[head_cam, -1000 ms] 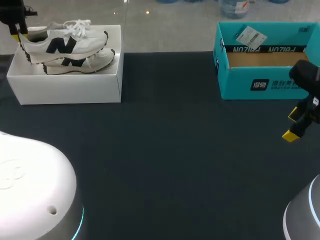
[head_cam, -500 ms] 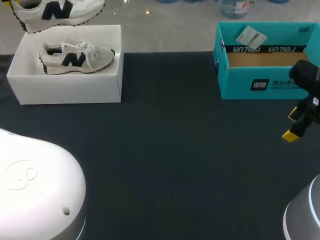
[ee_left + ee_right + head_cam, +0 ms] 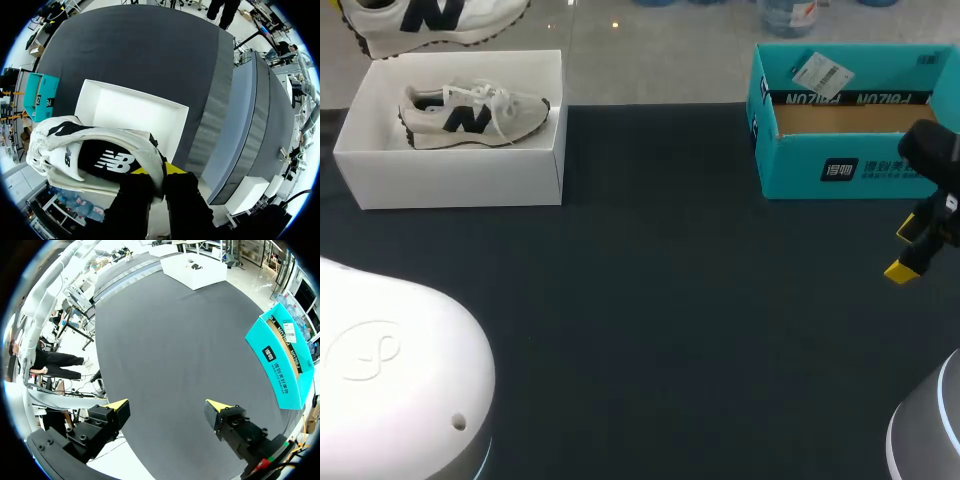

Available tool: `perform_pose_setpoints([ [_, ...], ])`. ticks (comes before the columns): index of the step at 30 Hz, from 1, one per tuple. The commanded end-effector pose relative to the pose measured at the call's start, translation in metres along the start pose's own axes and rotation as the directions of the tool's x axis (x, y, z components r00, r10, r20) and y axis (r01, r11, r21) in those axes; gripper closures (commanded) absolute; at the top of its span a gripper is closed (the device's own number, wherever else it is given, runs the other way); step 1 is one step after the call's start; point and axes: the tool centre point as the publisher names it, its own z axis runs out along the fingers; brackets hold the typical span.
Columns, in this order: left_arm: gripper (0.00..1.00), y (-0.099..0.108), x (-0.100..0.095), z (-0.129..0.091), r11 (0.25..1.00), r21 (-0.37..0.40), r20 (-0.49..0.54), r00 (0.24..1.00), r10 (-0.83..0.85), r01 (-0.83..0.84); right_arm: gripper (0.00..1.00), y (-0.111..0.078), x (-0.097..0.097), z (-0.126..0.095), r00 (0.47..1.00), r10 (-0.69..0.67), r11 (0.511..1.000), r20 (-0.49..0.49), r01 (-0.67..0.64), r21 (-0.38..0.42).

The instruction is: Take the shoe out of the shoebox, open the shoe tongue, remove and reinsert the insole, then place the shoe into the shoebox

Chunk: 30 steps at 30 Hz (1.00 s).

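Shoe (image 3: 430, 22) hangs in the air over the far left part of the white shoebox (image 3: 450, 182), partly cut off at the head view's edge, side-on, toe toward the right. Left gripper (image 3: 156, 172) is clamped on its heel collar, one yellow tip on either side, and the wrist looks almost straight down into the box. Second shoe (image 3: 472, 113) lies inside the box. Right gripper (image 3: 906, 250) sits high over the table (image 3: 670, 300) near its right edge, just in front of the teal box (image 3: 850, 168), fingers spread wide and angled down at the tabletop.
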Motion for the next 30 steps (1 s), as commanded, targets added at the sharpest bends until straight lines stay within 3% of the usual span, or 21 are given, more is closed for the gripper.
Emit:
perform_pose_setpoints([
  [1,1.0,-0.002,0.001,-0.002,1.0,-0.005,0.0,1.0,0.0,0.0,0.0,0.002,-0.002,0.001,1.0,0.001,1.0,-0.002,-0.001,0.005],
  [7,1.0,-0.002,0.001,-0.002,1.0,-0.005,0.0,1.0,0.0,0.0,0.0,0.002,-0.002,0.001,1.0,0.001,1.0,-0.002,-0.001,0.005],
  [11,1.0,-0.033,0.001,0.0,1.0,-0.016,0.001,1.0,0.017,-0.017,0.0,0.002,-0.002,0.001,1.0,0.001,1.0,-0.002,-0.001,0.005],
  [16,1.0,-0.083,-0.003,-0.003,0.999,-0.002,0.023,0.999,0.041,-0.041,0.0,0.002,-0.002,0.001,1.0,0.001,1.0,-0.002,-0.001,0.005],
  [21,1.0,-0.146,-0.012,-0.01,0.996,0.006,0.033,0.995,0.092,-0.092,0.0,0.002,-0.002,0.001,1.0,0.001,1.0,-0.002,-0.001,0.005],
  [30,1.0,-0.248,-0.044,-0.01,0.986,0.018,0.036,0.986,0.162,-0.163,0.0,0.002,-0.002,0.001,1.0,0.001,1.0,-0.002,-0.001,0.005],
])
